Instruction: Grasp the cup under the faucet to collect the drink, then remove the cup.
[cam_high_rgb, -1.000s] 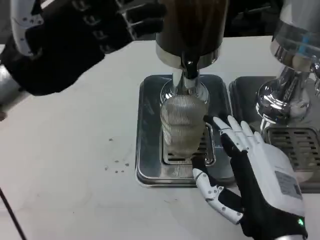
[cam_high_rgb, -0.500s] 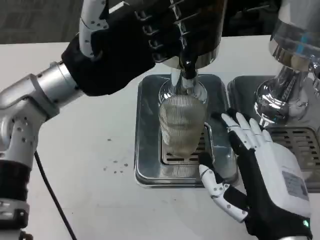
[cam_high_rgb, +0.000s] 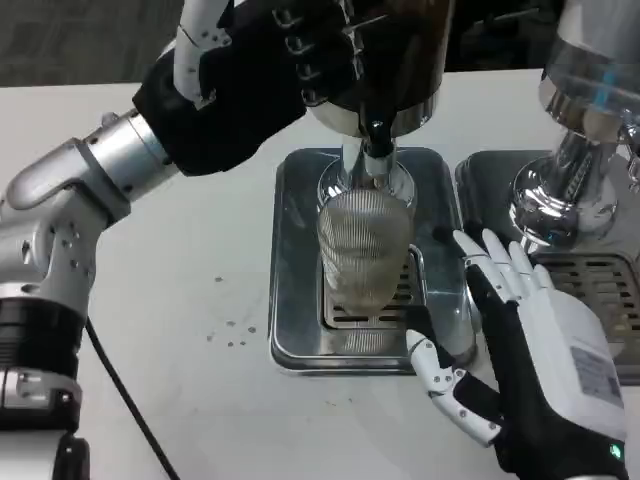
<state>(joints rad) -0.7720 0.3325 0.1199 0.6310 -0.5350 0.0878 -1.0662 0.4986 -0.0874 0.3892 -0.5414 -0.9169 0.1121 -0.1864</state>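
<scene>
A ribbed clear cup stands upright on the drip grate of a steel tray, right under the faucet of a dark drink dispenser. My right hand lies just right of the cup with its fingers spread, a small gap between them and the glass. My left hand is raised at the dispenser's left side, its dark fingers against the dispenser body near the tap; what they touch is hard to tell.
A second silver dispenser with its own drip tray stands at the right, close behind my right hand. The white table stretches to the left of the tray, with a few small specks on it.
My left arm has swung in from the far left, bringing the hand against the dispenser. The right hand has shifted slightly right, staying beside the cup.
</scene>
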